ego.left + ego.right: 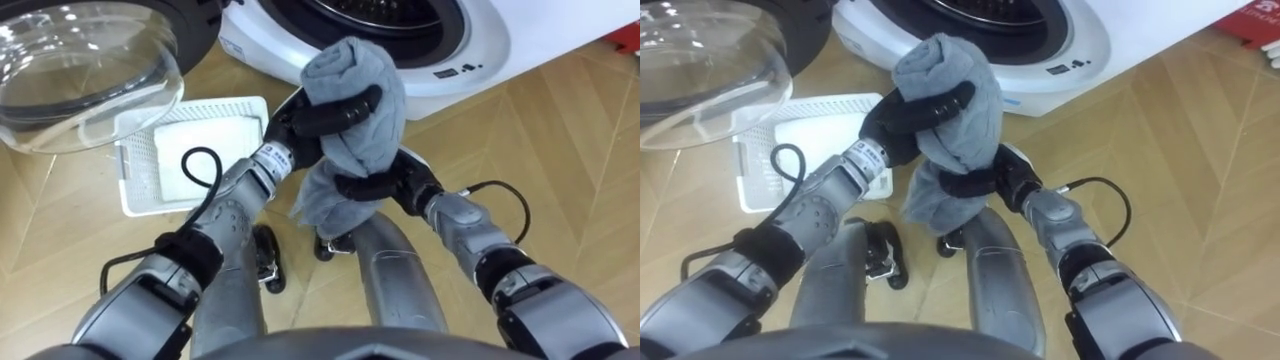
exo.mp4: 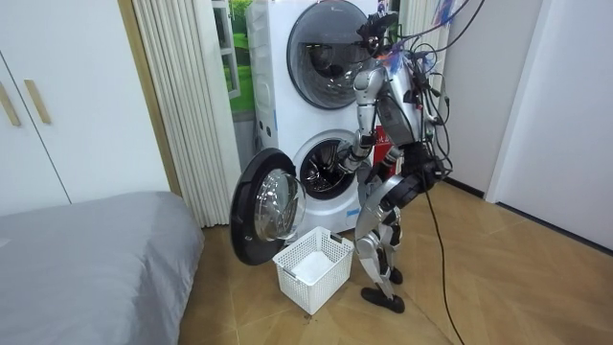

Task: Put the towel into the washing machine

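Observation:
A grey towel (image 1: 358,110) hangs bunched in front of me, just short of the washing machine's open drum (image 1: 385,18). My left hand (image 1: 322,118) is curled round its upper part, black fingers wrapping across the cloth. My right hand (image 1: 375,186) grips the lower part from the right. In the room view I stand facing the lower washing machine (image 2: 330,172), its round door (image 2: 263,206) swung open to the room view's left, with both hands near the opening.
A white laundry basket (image 1: 190,150) sits on the wooden floor to my left, beside the open glass door (image 1: 80,70). A second machine (image 2: 326,43) is stacked above. A grey bed (image 2: 86,259) fills the room view's left.

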Tool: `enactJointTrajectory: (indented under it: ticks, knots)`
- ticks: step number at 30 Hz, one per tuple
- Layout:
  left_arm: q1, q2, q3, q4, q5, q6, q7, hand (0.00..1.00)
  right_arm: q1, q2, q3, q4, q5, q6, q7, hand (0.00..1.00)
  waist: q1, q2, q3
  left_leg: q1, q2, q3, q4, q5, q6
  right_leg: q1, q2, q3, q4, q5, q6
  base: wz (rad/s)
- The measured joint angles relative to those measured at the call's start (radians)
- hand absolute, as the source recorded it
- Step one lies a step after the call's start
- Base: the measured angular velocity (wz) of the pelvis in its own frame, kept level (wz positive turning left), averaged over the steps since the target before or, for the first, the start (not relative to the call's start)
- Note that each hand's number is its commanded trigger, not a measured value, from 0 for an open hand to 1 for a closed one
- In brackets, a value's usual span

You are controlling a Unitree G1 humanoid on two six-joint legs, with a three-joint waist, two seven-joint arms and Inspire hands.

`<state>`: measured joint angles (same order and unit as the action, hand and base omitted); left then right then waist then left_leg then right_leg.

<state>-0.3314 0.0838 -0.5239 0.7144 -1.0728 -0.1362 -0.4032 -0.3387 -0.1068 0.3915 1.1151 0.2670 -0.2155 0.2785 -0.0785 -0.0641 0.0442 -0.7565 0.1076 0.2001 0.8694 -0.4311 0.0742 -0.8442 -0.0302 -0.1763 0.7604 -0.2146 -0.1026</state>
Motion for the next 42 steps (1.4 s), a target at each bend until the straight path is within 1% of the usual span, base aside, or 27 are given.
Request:
enactJointTrajectory:
  ticks: [1,6,10,11,12,14,16,18,20,21,22,24,25,26,27,28,29,30,31,33,34,35,37,39,40,41,42]
  knots:
    - [0.000,-0.002,0.000,0.000,-0.009,0.000,0.000,0.00,-0.001,0.000,-0.001,0.003,0.001,-0.003,0.005,1.00,0.000,0.000,0.0000,0.000,0.000,-0.002,-0.001,0.000,0.000,0.001,-0.001,-0.003,-0.001,0.000,0.000,0.05]
    - [0.002,-0.002,0.011,0.000,-0.026,0.007,0.000,0.00,0.003,0.003,-0.004,0.012,0.000,-0.003,0.000,1.00,0.005,0.001,0.0000,0.008,0.001,-0.008,-0.011,0.005,-0.002,0.016,0.000,-0.012,-0.018,0.001,-0.001,0.03]
    - [0.006,-0.001,0.012,0.000,-0.073,0.021,0.000,0.00,0.015,-0.003,-0.017,0.018,0.015,0.000,-0.022,1.00,0.037,0.006,0.0011,0.017,0.001,-0.009,-0.018,0.005,-0.003,0.025,0.000,-0.016,-0.024,0.000,-0.002,0.00]
    - [0.013,-0.001,0.013,0.000,-0.083,0.023,0.000,0.00,0.018,-0.004,-0.025,0.020,0.012,0.004,-0.031,1.00,0.049,0.011,0.0009,0.017,0.001,-0.011,-0.021,0.005,-0.004,0.028,0.000,-0.021,-0.030,0.000,-0.003,0.00]
    - [0.018,-0.001,0.013,0.000,-0.089,0.023,-0.001,0.00,0.019,-0.005,-0.028,0.021,0.010,0.009,-0.037,1.00,0.054,0.013,0.0013,0.017,0.001,-0.011,-0.021,0.006,-0.004,0.028,-0.001,-0.023,-0.031,0.000,-0.003,0.00]
    - [0.041,0.003,0.015,0.000,-0.097,0.025,-0.003,0.00,0.027,-0.007,-0.043,0.025,0.009,0.035,-0.054,1.00,0.072,0.024,0.0011,0.017,0.000,-0.009,-0.025,0.006,-0.004,0.028,-0.003,-0.025,-0.032,0.000,-0.003,0.00]
    - [0.066,0.005,0.013,-0.004,-0.092,0.025,-0.007,0.00,0.034,-0.014,-0.044,0.024,0.005,0.047,-0.059,1.00,0.090,0.029,0.0006,0.020,-0.001,-0.007,-0.033,0.006,-0.005,0.028,-0.004,-0.025,-0.035,0.000,-0.003,0.00]
    - [0.087,0.018,0.018,-0.004,-0.067,0.025,-0.009,0.00,0.038,-0.015,-0.054,0.024,-0.011,0.059,-0.067,1.00,0.108,0.029,0.0011,0.023,-0.006,-0.005,-0.044,0.011,-0.008,0.025,-0.008,-0.024,-0.036,-0.001,-0.003,0.03]
    - [0.112,0.030,0.035,-0.004,-0.018,0.018,-0.009,0.00,0.039,-0.015,-0.063,0.023,-0.023,0.065,-0.083,1.00,0.119,0.031,0.0012,0.026,-0.018,-0.005,-0.063,0.020,-0.009,0.023,-0.017,-0.026,-0.037,-0.004,-0.005,0.12]
    - [0.129,0.044,0.045,-0.004,0.034,0.015,-0.003,0.00,0.040,-0.017,-0.063,0.023,-0.023,0.065,-0.087,1.00,0.126,0.033,0.0012,0.030,-0.019,-0.005,-0.072,0.024,-0.010,0.027,-0.018,-0.027,-0.042,-0.004,-0.006,0.09]
    - [0.133,0.050,0.045,-0.001,0.064,0.014,0.002,0.00,0.042,-0.020,-0.063,0.024,-0.022,0.065,-0.088,1.00,0.132,0.035,0.0011,0.031,-0.019,-0.006,-0.075,0.025,-0.011,0.029,-0.018,-0.030,-0.046,-0.004,-0.006,0.06]
    - [0.156,0.069,0.050,0.030,0.205,0.015,0.031,0.00,0.045,-0.033,-0.063,0.032,-0.020,0.067,-0.093,1.00,0.145,0.050,0.0013,0.034,-0.018,-0.014,-0.079,0.027,-0.013,0.039,-0.020,-0.045,-0.055,-0.004,-0.008,0.08]
    - [0.165,0.070,0.050,0.034,0.235,0.015,0.043,0.00,0.047,-0.034,-0.063,0.032,-0.020,0.068,-0.093,1.00,0.146,0.051,0.0013,0.035,-0.019,-0.014,-0.082,0.028,-0.013,0.038,-0.021,-0.045,-0.055,-0.004,-0.008,0.08]
    - [0.184,0.073,0.057,0.047,0.301,0.019,0.070,0.00,0.043,-0.039,-0.064,0.032,-0.013,0.074,-0.092,1.00,0.148,0.051,0.0014,0.035,-0.025,-0.014,-0.092,0.033,-0.013,0.037,-0.027,-0.048,-0.058,-0.005,-0.008,0.07]
    - [0.190,0.073,0.063,0.054,0.332,0.021,0.084,0.00,0.040,-0.044,-0.066,0.034,-0.004,0.076,-0.090,1.00,0.150,0.052,0.0015,0.035,-0.029,-0.015,-0.098,0.036,-0.012,0.035,-0.031,-0.049,-0.058,-0.005,-0.008,0.12]
    - [0.197,0.072,0.072,0.073,0.396,0.023,0.109,0.00,0.035,-0.054,-0.075,0.046,0.007,0.082,-0.086,1.00,0.160,0.054,0.0016,0.035,-0.036,-0.014,-0.110,0.043,-0.011,0.034,-0.040,-0.054,-0.061,-0.005,-0.008,0.12]
    - [0.208,0.073,0.077,0.081,0.448,0.025,0.132,0.00,0.029,-0.061,-0.081,0.055,0.015,0.093,-0.086,1.00,0.171,0.056,0.0014,0.032,-0.037,-0.015,-0.113,0.045,-0.011,0.034,-0.047,-0.067,-0.063,-0.006,-0.009,0.11]
    - [0.221,0.074,0.083,0.083,0.466,0.025,0.142,0.00,0.025,-0.062,-0.082,0.059,0.021,0.101,-0.088,1.00,0.172,0.057,0.0012,0.031,-0.038,-0.016,-0.113,0.046,-0.011,0.035,-0.051,-0.075,-0.062,-0.007,-0.011,0.13]
    - [0.237,0.076,0.094,0.086,0.498,0.025,0.161,0.00,0.018,-0.067,-0.082,0.065,0.033,0.109,-0.088,1.00,0.174,0.056,0.0013,0.029,-0.046,-0.023,-0.118,0.051,-0.011,0.034,-0.058,-0.082,-0.061,-0.009,-0.011,0.25]
    - [0.243,0.075,0.110,0.100,0.554,0.025,0.184,0.00,0.011,-0.080,-0.082,0.092,0.071,0.109,-0.086,1.00,0.186,0.056,0.0016,0.027,-0.057,-0.028,-0.126,0.061,-0.008,0.035,-0.077,-0.096,-0.055,-0.015,-0.010,0.31]
    - [0.243,0.075,0.112,0.101,0.561,0.025,0.190,0.00,0.011,-0.086,-0.082,0.096,0.084,0.110,-0.085,1.00,0.191,0.056,0.0018,0.025,-0.061,-0.033,-0.125,0.062,-0.008,0.035,-0.081,-0.099,-0.051,-0.017,-0.009,0.30]
    - [0.246,0.071,0.125,0.101,0.581,0.025,0.198,0.00,0.004,-0.093,-0.086,0.117,0.103,0.112,-0.077,1.00,0.197,0.055,0.0023,0.022,-0.069,-0.038,-0.126,0.066,-0.006,0.035,-0.092,-0.106,-0.045,-0.023,-0.008,0.28]
    - [0.247,0.073,0.132,0.100,0.611,0.024,0.206,0.00,-0.016,-0.101,-0.090,0.139,0.128,0.129,-0.062,1.00,0.204,0.051,0.0046,0.015,-0.070,-0.037,-0.126,0.071,-0.003,0.033,-0.102,-0.119,-0.045,-0.024,-0.008,0.25]
    - [0.246,0.072,0.138,0.100,0.630,0.024,0.220,0.00,-0.028,-0.113,-0.090,0.158,0.165,0.141,-0.045,1.00,0.213,0.044,0.0089,0.011,-0.071,-0.036,-0.126,0.074,-0.001,0.033,-0.110,-0.131,-0.043,-0.024,-0.007,0.17]
    - [0.247,0.071,0.138,0.100,0.651,0.024,0.224,0.00,-0.035,-0.121,-0.092,0.167,0.185,0.154,-0.038,1.00,0.219,0.039,0.0114,0.008,-0.071,-0.039,-0.125,0.074,0.000,0.034,-0.113,-0.137,-0.043,-0.024,-0.007,0.16]
    - [0.250,0.068,0.139,0.100,0.673,0.026,0.226,0.00,-0.038,-0.131,-0.093,0.169,0.202,0.163,-0.029,1.00,0.221,0.038,0.0117,0.001,-0.071,-0.039,-0.123,0.076,0.003,0.034,-0.122,-0.154,-0.043,-0.024,-0.007,0.14]
    - [0.252,0.068,0.138,0.100,0.675,0.026,0.226,0.00,-0.041,-0.136,-0.096,0.169,0.208,0.168,-0.025,1.00,0.222,0.037,0.0127,-0.002,-0.072,-0.039,-0.123,0.076,0.004,0.033,-0.125,-0.158,-0.043,-0.024,-0.007,0.11]
